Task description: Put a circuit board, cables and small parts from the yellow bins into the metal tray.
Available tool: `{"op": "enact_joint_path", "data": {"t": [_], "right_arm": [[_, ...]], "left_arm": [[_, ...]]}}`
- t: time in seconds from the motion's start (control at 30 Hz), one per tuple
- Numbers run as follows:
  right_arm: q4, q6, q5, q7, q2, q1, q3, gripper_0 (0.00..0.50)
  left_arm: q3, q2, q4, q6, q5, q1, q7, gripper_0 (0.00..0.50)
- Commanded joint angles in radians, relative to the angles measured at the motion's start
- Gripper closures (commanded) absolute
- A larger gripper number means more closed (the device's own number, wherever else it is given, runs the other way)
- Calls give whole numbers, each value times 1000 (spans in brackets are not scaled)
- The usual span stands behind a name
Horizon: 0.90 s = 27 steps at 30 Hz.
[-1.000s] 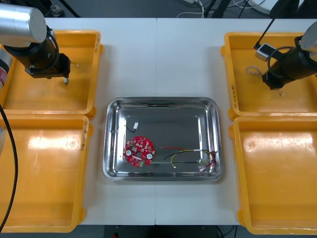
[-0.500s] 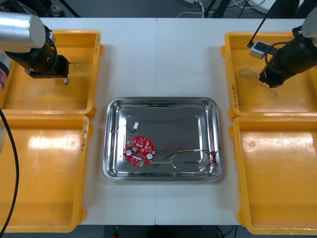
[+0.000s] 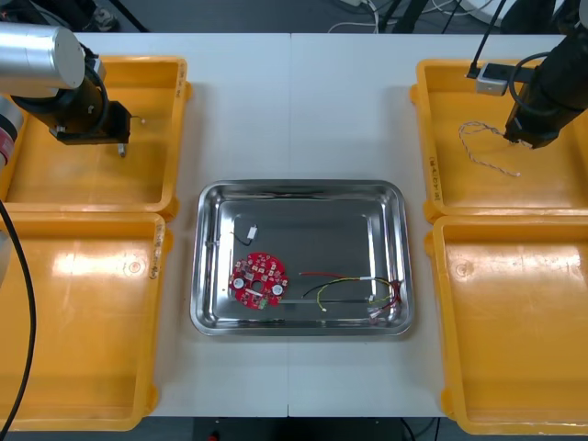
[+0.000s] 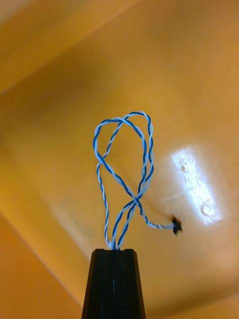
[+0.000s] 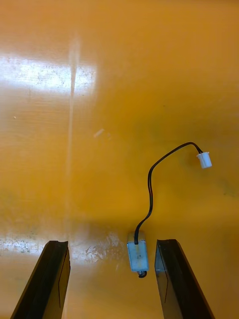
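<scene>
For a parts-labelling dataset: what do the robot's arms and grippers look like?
The left arm, over the far left bin, is a silver cylinder and black wrist housing, with a black cable alongside. The left gripper has two flat black fingers. The right arm, over the far right bin, is black, with a small grey box; the right gripper is black too.

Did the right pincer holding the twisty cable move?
Yes. The right pincer, shut on the blue and white cable, shifted away from the metal tray.

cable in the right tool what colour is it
The cable is twisted blue and white, clearest in the right wrist view.
</scene>
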Motion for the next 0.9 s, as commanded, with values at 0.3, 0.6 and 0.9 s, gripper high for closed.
{"op": "enact_joint_path", "data": {"t": [0.3,0.6,0.9], "right_arm": [[-270,283,121,33,-44,0,-68,500],[-385,348,137,33,-44,0,-142,500],[-592,348,111,33,-44,57,-160,500]], "left_arm": [[-16,-19,-4,-12,13,-55,-74,0],[-27,-30,-4,-19,13,-49,-73,0],[-44,-33,-4,-49,16,-25,-77,0]]}}
